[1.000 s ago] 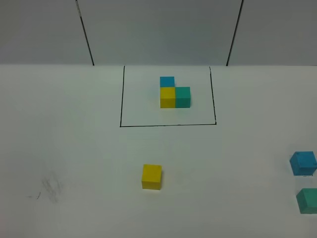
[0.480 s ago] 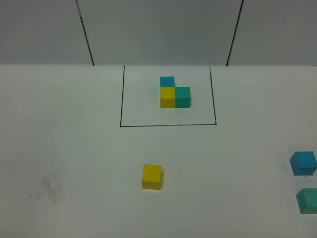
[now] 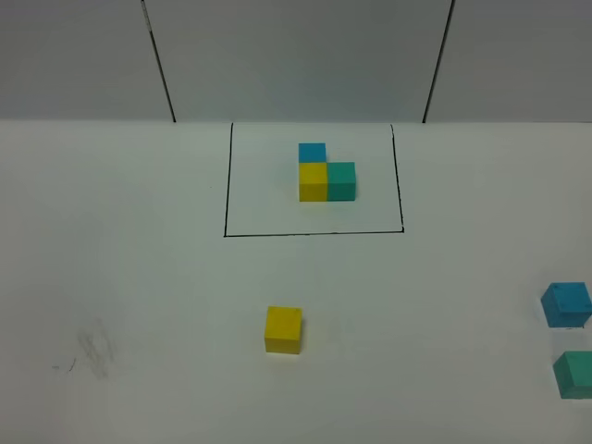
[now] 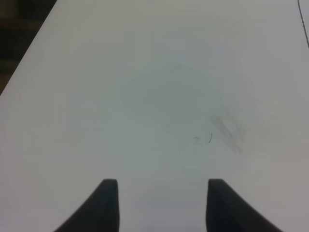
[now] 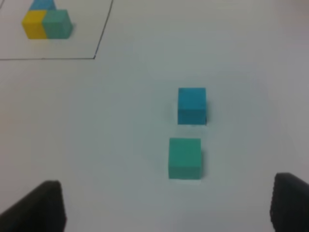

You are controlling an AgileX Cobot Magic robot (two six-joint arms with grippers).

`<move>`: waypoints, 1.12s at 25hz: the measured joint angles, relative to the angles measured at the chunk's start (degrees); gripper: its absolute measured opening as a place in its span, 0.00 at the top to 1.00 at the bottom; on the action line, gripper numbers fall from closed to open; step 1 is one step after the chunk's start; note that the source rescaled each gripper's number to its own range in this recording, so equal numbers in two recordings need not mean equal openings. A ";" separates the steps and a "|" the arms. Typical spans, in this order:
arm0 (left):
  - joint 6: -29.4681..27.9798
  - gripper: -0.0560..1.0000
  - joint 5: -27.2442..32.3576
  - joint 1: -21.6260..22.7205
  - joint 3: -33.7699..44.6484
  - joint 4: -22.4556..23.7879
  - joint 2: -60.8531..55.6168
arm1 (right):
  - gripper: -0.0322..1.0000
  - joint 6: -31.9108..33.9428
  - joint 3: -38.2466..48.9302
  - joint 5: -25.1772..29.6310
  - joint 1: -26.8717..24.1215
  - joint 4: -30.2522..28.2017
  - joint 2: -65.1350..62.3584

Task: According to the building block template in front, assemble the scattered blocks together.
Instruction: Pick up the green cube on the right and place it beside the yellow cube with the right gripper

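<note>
The template is an L of blue, yellow and teal-green cubes inside a black-lined rectangle at the back centre; it also shows in the right wrist view. A loose yellow block lies in the front middle. A loose sky blue block and a loose teal-green block lie at the right edge, close together but apart. Neither gripper shows in the high view. My left gripper is open over bare table. My right gripper is open, still well above and back from the teal-green block.
The white table has faint grey scuff marks at the front left, also in the left wrist view. The table's edge and dark floor show in the left wrist view. A grey panelled wall stands behind.
</note>
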 joint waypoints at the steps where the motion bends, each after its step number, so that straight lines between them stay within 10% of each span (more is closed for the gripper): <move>1: 0.00 0.94 0.00 0.00 0.00 0.00 0.00 | 0.26 0.27 -0.20 -0.15 0.00 -0.33 2.08; 14: 0.00 0.95 0.00 0.00 0.00 0.00 0.00 | 0.26 3.01 -7.19 -8.76 0.00 -7.93 49.13; 28: 0.06 0.95 0.00 0.00 0.00 0.00 0.00 | 0.26 7.53 -9.19 -20.89 -5.22 -4.57 72.97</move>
